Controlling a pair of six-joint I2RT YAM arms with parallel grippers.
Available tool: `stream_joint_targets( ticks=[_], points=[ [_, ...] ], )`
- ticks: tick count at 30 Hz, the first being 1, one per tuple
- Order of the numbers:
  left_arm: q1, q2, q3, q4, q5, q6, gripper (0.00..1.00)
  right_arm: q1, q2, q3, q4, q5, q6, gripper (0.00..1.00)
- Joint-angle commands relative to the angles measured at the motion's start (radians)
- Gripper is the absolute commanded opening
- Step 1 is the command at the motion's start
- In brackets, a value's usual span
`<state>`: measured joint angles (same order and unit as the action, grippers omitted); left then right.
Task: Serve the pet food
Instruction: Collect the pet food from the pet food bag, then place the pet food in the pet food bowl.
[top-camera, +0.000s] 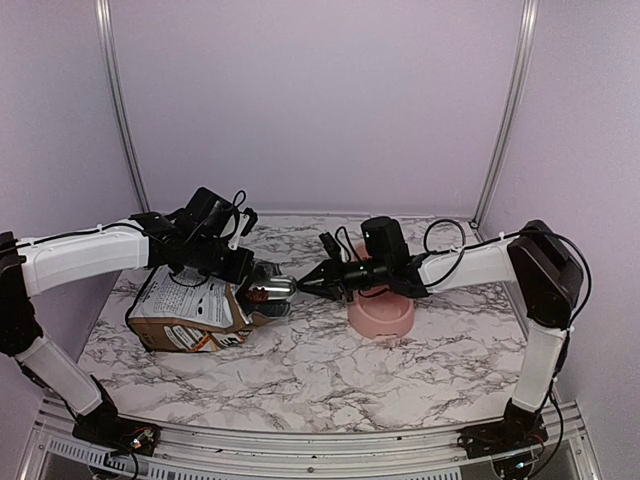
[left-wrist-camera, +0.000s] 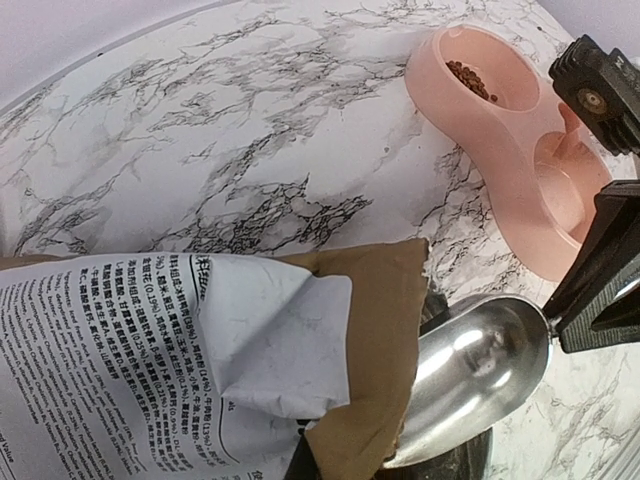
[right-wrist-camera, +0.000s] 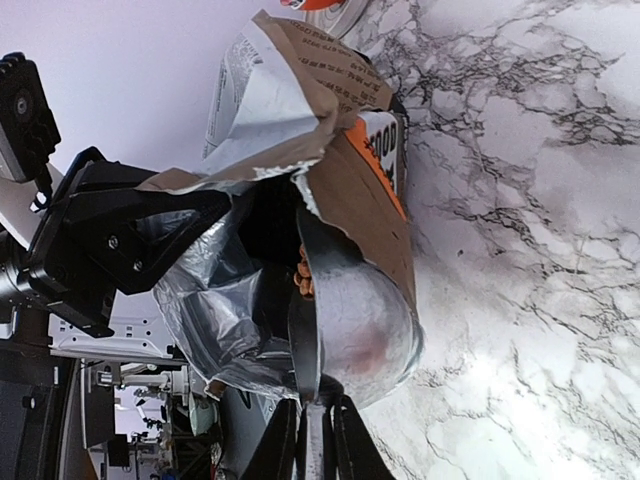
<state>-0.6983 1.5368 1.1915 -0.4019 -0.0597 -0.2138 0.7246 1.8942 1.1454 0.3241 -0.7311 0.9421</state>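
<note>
Beneath lilac walls (top-camera: 310, 100), white marble-veined tabletop (top-camera: 330, 380) carries bag (top-camera: 185, 320) and pink bowl (top-camera: 380, 318).

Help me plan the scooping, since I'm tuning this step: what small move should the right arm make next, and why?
Probably draw the scoop back out of the bag. The right end effector grips its handle. The scoop's cup sits just at the bag's open mouth and holds brown kibble, so food is already loaded for the pink bowl.
</note>
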Motion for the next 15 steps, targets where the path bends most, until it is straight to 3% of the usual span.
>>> stream_joint_targets(
  ticks=[1,15],
  points=[
    [0.011,-0.052,0.004,0.024,-0.045,0.043,0.0,-0.034,-0.033,-0.016,0.038,-0.079,-0.012,0.0],
    [0.051,-0.042,-0.004,0.017,-0.003,0.047,0.0,-0.122,-0.04,-0.041,0.052,-0.255,-0.016,0.0]
  ],
)
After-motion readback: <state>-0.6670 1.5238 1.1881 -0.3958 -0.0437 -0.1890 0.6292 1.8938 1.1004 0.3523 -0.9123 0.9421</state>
